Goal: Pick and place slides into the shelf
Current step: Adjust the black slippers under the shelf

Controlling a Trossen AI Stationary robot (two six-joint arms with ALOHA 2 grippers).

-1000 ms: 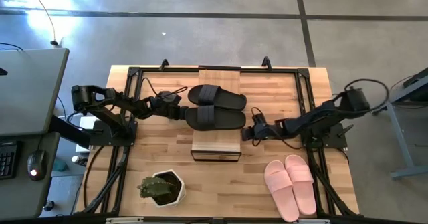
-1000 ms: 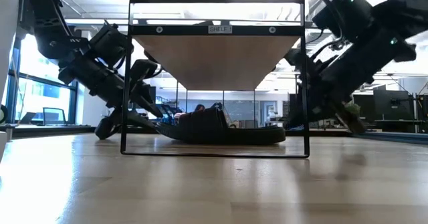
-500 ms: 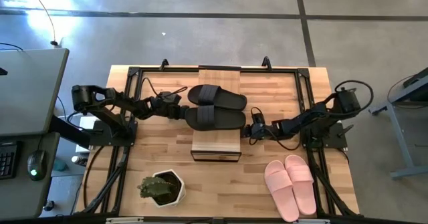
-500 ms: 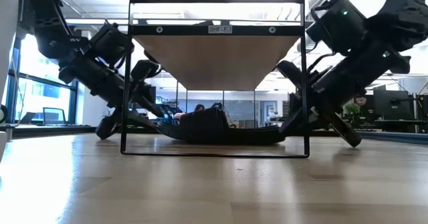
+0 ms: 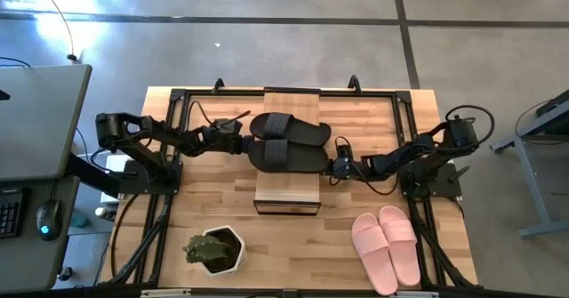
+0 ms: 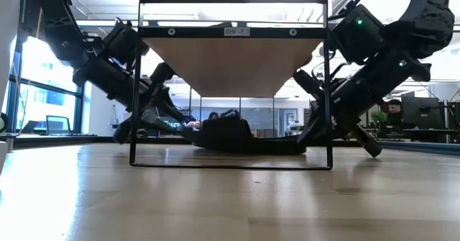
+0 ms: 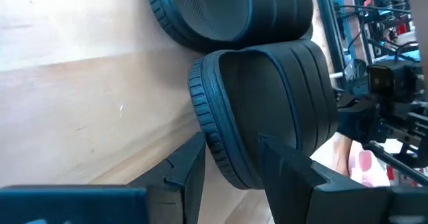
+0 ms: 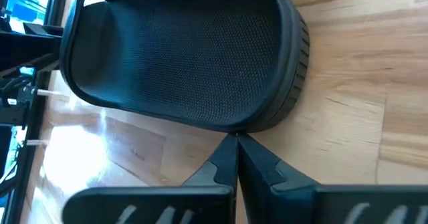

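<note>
Two black slides lie side by side across the shelf. In the low view they sit low inside its black frame, under the plank. My left gripper is at the toe end of the near black slide, gripping it. My right gripper is shut, with its tip at that slide's heel end. The far black slide is touched by neither gripper. A pale pink pair of slides lies flat on the table near the right near corner. My left gripper pinches the near slide's toe end. One finger lies on the footbed at the strap opening, and the other is against the ribbed sole edge. It comes slanting down from the table's left, along the slide. My right gripper touches the rim of the near slide's heel end with its shut fingertips. It comes slanting down from the table's right, along the slide. The heel rests on the wood.
A potted green plant stands near the table's near edge, left of the shelf. A black metal frame and cables run along the table's sides by both arm bases. Bare wood lies between the plant and the pink pair.
My right gripper has moved mainly toward the far edge, up to the near black slide's heel end. My left gripper has risen a little and shifted toward the table's right with the toe end.
</note>
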